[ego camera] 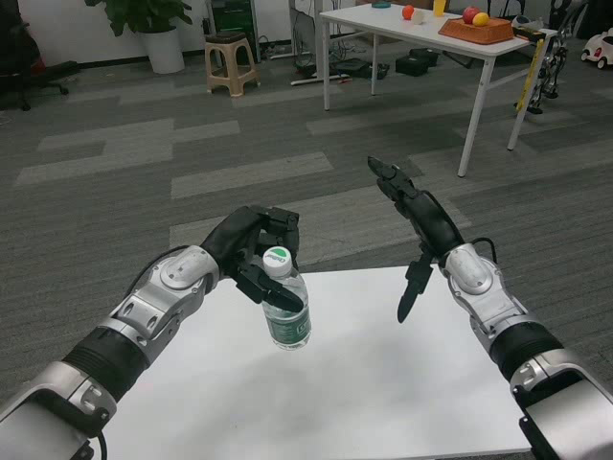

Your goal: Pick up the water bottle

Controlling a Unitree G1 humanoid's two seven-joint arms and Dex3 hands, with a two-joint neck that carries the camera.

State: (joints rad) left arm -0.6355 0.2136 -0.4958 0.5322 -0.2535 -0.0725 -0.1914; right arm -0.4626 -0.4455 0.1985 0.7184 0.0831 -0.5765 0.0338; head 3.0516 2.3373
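Note:
A clear water bottle with a white cap and a green label hangs upright above the white table, left of its middle. My left hand grips it around the neck and upper body, fingers wrapped from the left and behind. My right hand is raised to the right of the bottle, well apart from it. Its fingers are spread, one pointing down toward the table, and it holds nothing.
Beyond the table's far edge lies grey carpet. A second white table stands at the back right with a tray of fruit. A stool and a potted plant stand at the back left.

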